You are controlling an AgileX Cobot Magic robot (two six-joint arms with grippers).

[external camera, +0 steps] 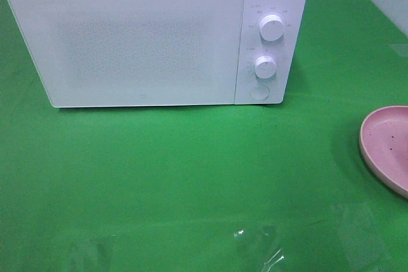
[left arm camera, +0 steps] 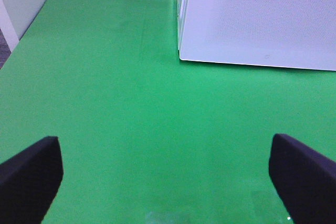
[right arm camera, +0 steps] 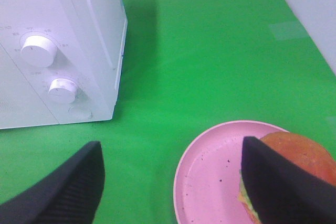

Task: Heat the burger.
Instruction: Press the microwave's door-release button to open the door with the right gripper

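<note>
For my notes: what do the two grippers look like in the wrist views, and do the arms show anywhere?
The left gripper has two matte black, wedge-shaped fingers with plain surfaces. The right gripper has the same black wedges, with a fine woven-looking texture. No cables, labels or markings show. The arms themselves are out of every view.

Bright, even light; washed-out white microwave (external camera: 140,42); glare on green tabletop (external camera: 255,250).
</note>
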